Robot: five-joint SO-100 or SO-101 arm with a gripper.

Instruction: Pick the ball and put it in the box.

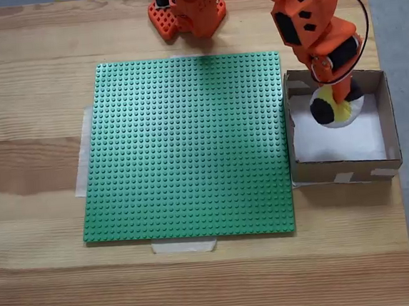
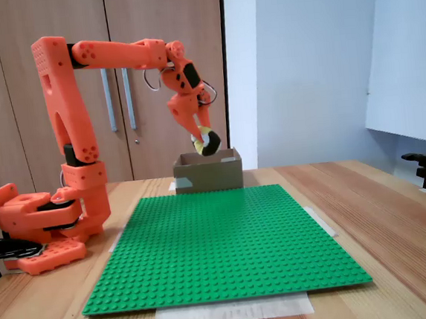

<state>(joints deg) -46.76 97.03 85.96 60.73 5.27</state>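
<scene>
Above box (image 2: 208, 172), ball (image 2: 208, 143) in tool (image 2: 203, 139)

Office-like room: wooden cabinets (image 2: 109, 86), desk (image 2: 365, 191)

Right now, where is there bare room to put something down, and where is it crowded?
Free: the green baseplate, bare all over, and the wooden table strip along its near edge. Crowded: the box at the baseplate's right, where the gripper holds the ball above it, and the arm's base.

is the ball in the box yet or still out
Out, not yet released. The small yellow, black and white ball hangs above the brown cardboard box's rim, clamped in the orange end effector; from above it sits over the white floor.
</scene>
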